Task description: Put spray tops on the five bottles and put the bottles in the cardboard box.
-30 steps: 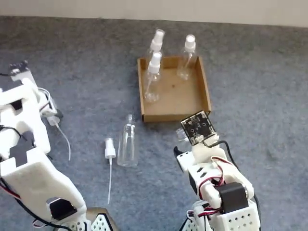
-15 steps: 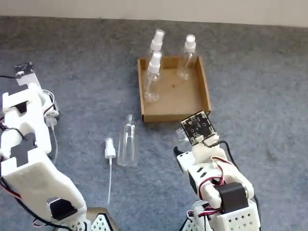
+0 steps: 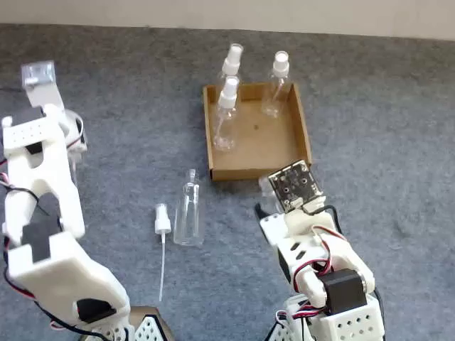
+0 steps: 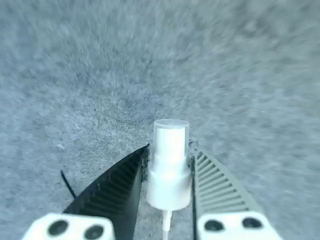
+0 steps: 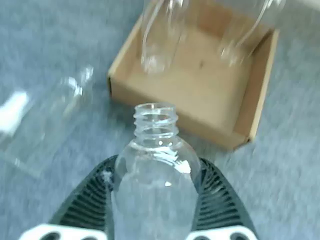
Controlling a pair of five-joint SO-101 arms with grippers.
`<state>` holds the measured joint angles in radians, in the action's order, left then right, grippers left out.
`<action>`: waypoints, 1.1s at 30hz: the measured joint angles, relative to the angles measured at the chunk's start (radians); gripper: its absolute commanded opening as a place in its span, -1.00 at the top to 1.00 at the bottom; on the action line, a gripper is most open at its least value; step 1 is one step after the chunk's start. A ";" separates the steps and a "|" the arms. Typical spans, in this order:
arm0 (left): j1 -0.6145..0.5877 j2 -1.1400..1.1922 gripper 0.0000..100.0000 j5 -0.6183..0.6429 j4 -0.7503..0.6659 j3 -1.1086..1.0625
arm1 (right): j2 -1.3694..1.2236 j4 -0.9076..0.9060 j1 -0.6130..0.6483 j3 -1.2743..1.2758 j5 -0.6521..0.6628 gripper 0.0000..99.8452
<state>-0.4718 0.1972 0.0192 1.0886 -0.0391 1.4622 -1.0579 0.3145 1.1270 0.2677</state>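
- The right end effector [image 5: 156, 166] pinches an uncapped bottle [image 5: 156, 145] just before the cardboard box's [image 3: 304, 135] near wall, its neck pointing boxward.
- A bare bottle [image 3: 188, 209] and a loose spray top [image 3: 163, 220] lie on the desk, left of that wall.
- The left end effector [image 4: 169, 150], well left of the box, pinches a held spray top [image 4: 170, 172].
- Capped bottles [image 3: 224, 117] stand in the box.

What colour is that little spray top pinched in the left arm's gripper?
The spray top is white; the left wrist view shows it best.

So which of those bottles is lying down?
The topless bottle on the carpet, beside the loose spray top. The three capped ones at the cardboard box stand upright.
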 measured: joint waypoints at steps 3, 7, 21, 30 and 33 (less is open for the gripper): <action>0.051 -0.135 0.98 0.000 0.098 0.038 | 0.000 0.110 0.008 0.000 0.000 0.99; 0.153 -0.365 0.98 0.000 0.195 0.057 | -0.002 0.207 0.112 0.000 0.000 0.99; 0.729 -1.059 0.99 0.078 -0.031 0.009 | -0.002 0.376 0.265 0.026 -0.206 0.99; 0.968 -1.062 0.99 0.078 -0.468 -0.158 | -0.002 0.563 0.272 0.201 -0.215 0.99; 0.999 -1.063 0.99 0.078 -0.562 -0.193 | 0.006 0.578 0.272 0.212 -0.215 0.99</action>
<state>0.5271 -0.8661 0.0974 0.5271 -0.2325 1.4684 -0.4795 0.5861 1.3387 0.0529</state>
